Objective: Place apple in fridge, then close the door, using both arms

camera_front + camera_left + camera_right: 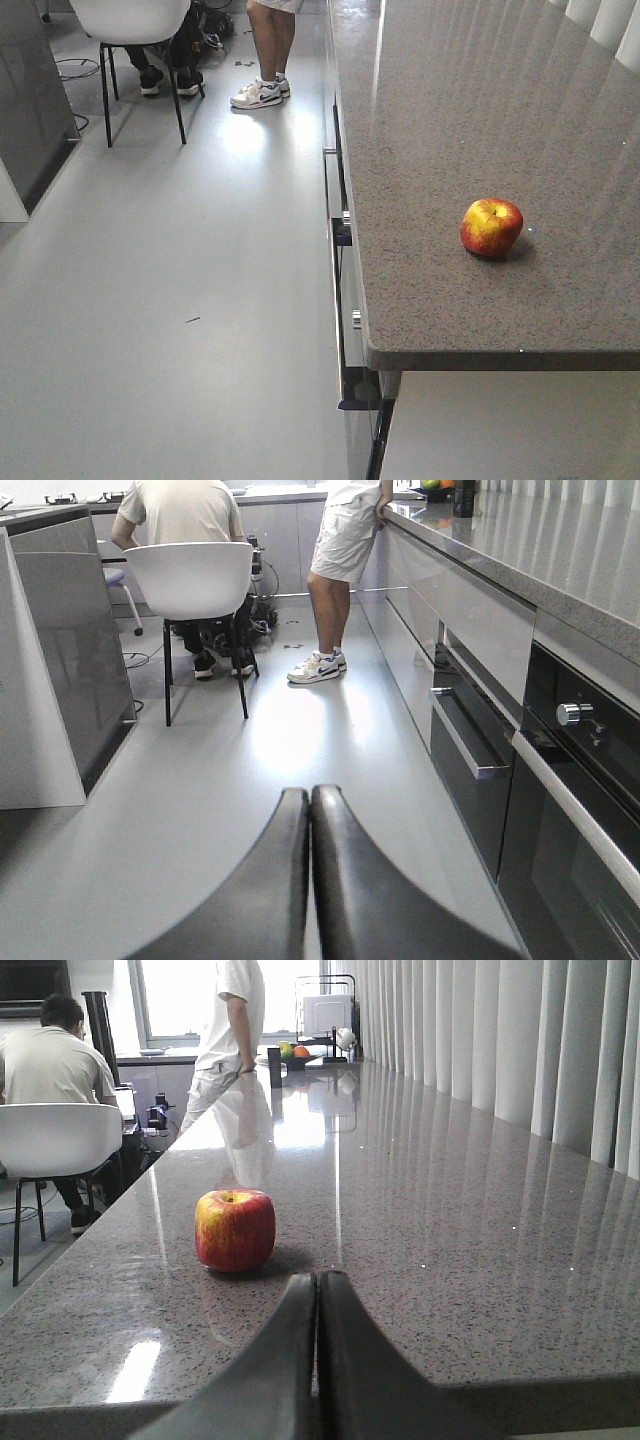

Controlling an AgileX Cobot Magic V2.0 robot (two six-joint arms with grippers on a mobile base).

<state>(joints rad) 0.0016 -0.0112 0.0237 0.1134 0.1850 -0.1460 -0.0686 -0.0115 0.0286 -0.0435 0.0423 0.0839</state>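
Note:
The red and yellow apple [491, 227] sits upright on the grey speckled counter [450, 120], near its front end. In the right wrist view the apple [235, 1230] lies a little ahead and left of my right gripper [317, 1278], which is shut, empty and level with the counter's near edge. My left gripper [309, 792] is shut and empty, a little above counter height in the aisle. A dark grey glossy fridge panel with a white side [75, 660] stands at the left; it also shows in the front view [30, 100]. I cannot tell whether it is the door or the body.
Drawer fronts and an oven with handles [470, 750] line the counter's left face. A white chair [195, 580] with a seated person and a standing person [345, 570] are farther down the aisle. A fruit bowl [292, 1055] stands at the counter's far end; curtains [520, 1040] hang on the right.

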